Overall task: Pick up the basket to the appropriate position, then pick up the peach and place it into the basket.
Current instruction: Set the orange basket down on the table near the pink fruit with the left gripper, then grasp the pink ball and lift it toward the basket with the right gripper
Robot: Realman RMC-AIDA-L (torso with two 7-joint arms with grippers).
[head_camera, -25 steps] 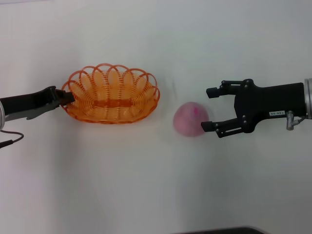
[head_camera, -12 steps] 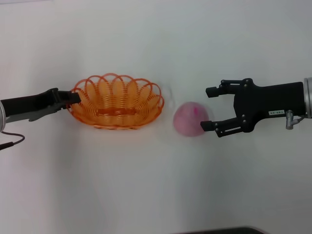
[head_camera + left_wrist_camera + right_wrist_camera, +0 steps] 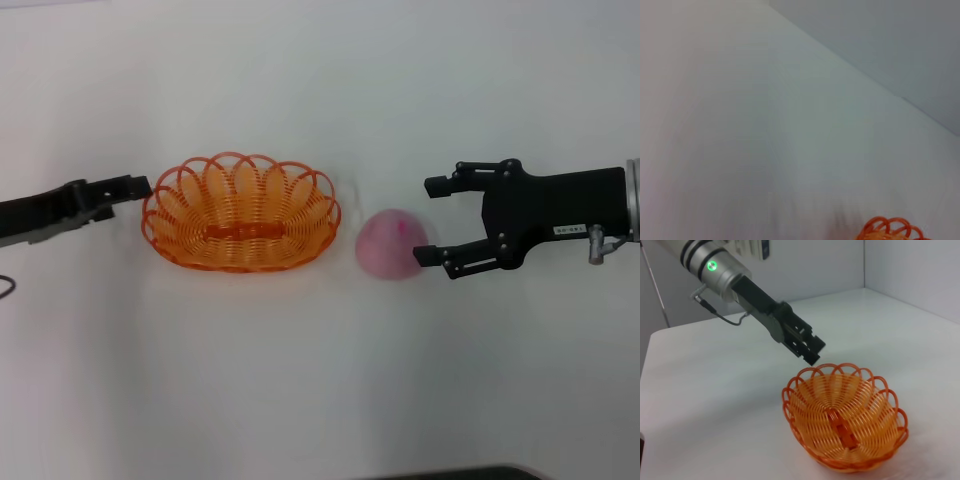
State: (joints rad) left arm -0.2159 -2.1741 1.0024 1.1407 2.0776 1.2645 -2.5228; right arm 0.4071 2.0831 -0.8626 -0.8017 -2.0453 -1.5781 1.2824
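The orange basket (image 3: 240, 212) lies flat on the white table, left of centre. It also shows in the right wrist view (image 3: 845, 425), and a bit of its rim shows in the left wrist view (image 3: 890, 230). My left gripper (image 3: 138, 186) is just off the basket's left rim, mostly open and holding nothing; it also shows in the right wrist view (image 3: 810, 347). The pink peach (image 3: 395, 243) sits right of the basket, apart from it. My right gripper (image 3: 432, 222) is open at the peach's right side, and its lower finger (image 3: 430, 257) is close to the fruit.
The white table (image 3: 300, 380) carries only the basket and the peach. A dark edge (image 3: 450, 473) shows at the table's front. Walls stand behind the table in the wrist views.
The left gripper moved the tilted basket to the right, set it down flat and drew back to the left off its rim. The right gripper and the peach have not moved.
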